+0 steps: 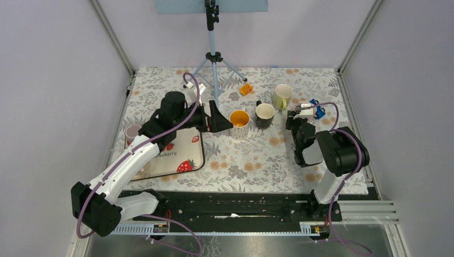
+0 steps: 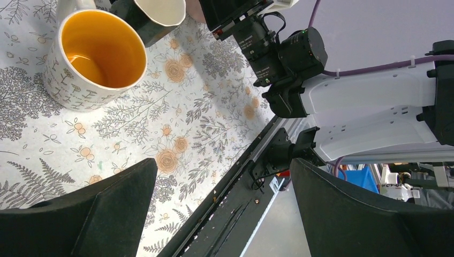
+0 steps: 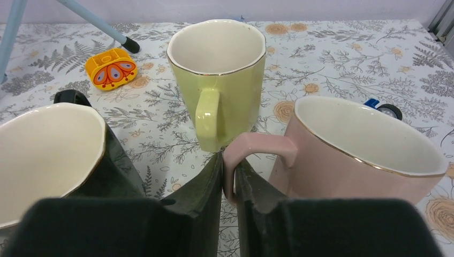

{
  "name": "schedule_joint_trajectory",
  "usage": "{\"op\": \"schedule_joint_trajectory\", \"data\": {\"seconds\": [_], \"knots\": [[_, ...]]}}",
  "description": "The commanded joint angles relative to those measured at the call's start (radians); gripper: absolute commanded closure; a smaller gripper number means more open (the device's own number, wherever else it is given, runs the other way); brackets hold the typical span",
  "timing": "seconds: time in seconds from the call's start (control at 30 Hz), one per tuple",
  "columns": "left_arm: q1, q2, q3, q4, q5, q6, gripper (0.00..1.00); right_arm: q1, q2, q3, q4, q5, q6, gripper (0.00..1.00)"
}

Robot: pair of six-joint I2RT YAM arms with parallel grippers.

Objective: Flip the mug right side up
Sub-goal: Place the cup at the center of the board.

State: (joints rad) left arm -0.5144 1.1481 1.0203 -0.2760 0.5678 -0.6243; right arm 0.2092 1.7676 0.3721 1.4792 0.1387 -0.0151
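The pink mug stands with its mouth up at the right of the right wrist view, its pale inside showing. The right pincer is closed narrow on the mug's handle, one dark finger on each side of the loop. Whether the mug's base rests on the table cannot be told from these views.

Just beyond the handle, at the upper middle of that view, a green mug stands upright with its handle facing the camera. At the lower left a black mug with a white inside is also upright, close beside the pincer. Further back at the upper left lie an orange toy and a foot of the tripod. A small blue object peeks out behind the pink mug's rim.

In the overhead view the right arm sits at the right of the frame, and its pincer points toward the far edge of the table. The left pincer is spread wide and holds nothing. It hangs near the middle of the table, just beside a patterned mug with an orange inside, which stands upright at the upper left of the left wrist view. A strawberry placemat lies at the lower left of the table under the left arm.
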Motion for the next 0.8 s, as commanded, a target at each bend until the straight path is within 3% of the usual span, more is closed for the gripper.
{"op": "schedule_joint_trajectory", "data": {"seconds": [0.0,0.3,0.77], "knots": [[-0.006,-0.042,-0.016,0.041,0.004,0.021,0.01,0.007,-0.049,-0.016,0.246,0.008,0.041,0.74],[-0.005,-0.073,-0.035,0.040,0.004,0.018,0.01,0.007,-0.061,-0.037,0.244,-0.041,0.113,0.60],[-0.007,-0.106,-0.065,0.041,-0.001,0.018,0.01,0.008,-0.097,-0.104,0.236,-0.013,0.196,0.55]]}}
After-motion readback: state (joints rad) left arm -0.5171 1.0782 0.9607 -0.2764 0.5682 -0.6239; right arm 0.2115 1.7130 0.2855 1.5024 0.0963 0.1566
